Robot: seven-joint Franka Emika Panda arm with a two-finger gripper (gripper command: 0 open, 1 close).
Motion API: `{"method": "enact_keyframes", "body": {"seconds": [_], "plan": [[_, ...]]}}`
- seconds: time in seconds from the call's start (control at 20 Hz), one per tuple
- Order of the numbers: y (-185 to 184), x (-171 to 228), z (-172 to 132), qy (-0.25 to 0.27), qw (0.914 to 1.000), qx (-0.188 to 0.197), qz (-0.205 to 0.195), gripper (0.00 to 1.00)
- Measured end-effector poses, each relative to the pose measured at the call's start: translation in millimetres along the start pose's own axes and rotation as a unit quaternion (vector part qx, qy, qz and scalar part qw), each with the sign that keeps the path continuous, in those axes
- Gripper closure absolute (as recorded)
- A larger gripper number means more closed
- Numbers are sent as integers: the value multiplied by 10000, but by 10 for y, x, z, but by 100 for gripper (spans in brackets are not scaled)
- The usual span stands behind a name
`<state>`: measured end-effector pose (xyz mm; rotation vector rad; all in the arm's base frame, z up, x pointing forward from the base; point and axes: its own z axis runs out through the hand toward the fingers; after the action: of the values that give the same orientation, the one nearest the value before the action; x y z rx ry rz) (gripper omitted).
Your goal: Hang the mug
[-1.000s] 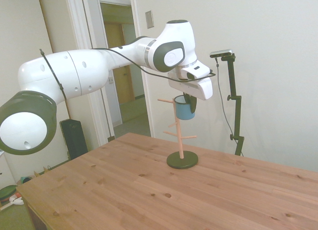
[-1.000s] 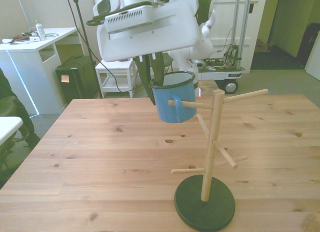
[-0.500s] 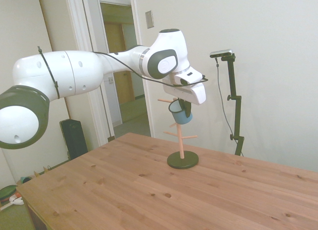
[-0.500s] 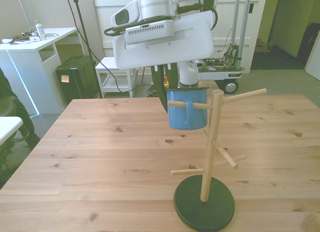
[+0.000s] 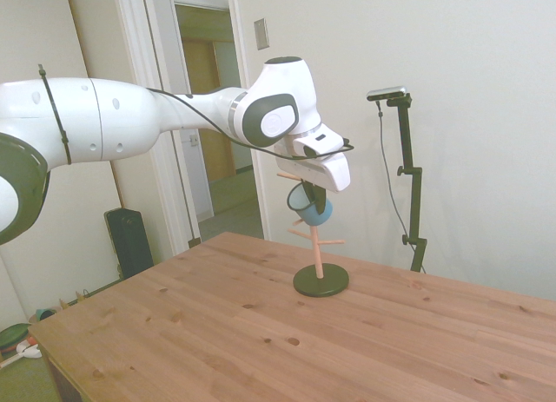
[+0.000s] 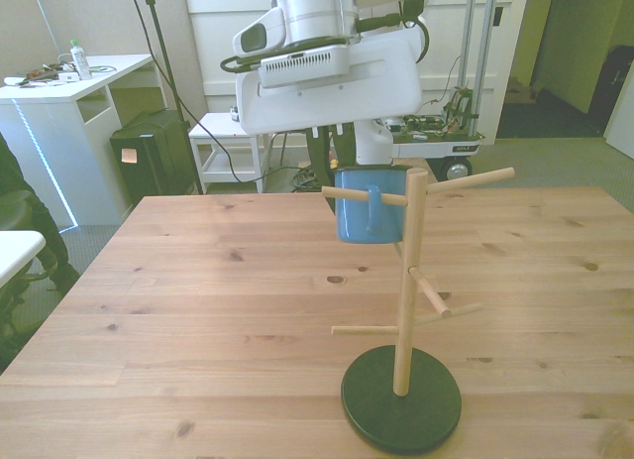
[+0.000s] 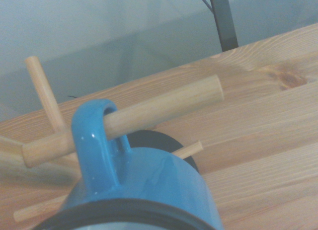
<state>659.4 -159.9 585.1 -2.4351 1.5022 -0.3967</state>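
Hanging by its handle, mug (image 7: 144, 190) rides upper peg (image 7: 164, 107).

Mug (image 6: 368, 217) handle slid further along top peg (image 6: 365, 194), closer to post; stand (image 6: 401, 398) nudged sideways.

- From my console, the side view reads evenly lit and soft, its pale wall (image 5: 469, 89) slightly washed out.
- My front view is brighter, with a sheen across the wooden table (image 6: 198, 300).
- My wrist view shows small glints on the blue mug (image 7: 144, 185); its rim blurs at the frame edge.
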Motion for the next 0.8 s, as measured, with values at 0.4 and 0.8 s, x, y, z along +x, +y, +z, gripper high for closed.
{"method": "enact_keyframes", "body": {"seconds": [0.4,0.8], "plan": [[79,-1,13,-3,10000,-4,41,0],[318,-76,-65,-71,10000,5,16,0]]}}
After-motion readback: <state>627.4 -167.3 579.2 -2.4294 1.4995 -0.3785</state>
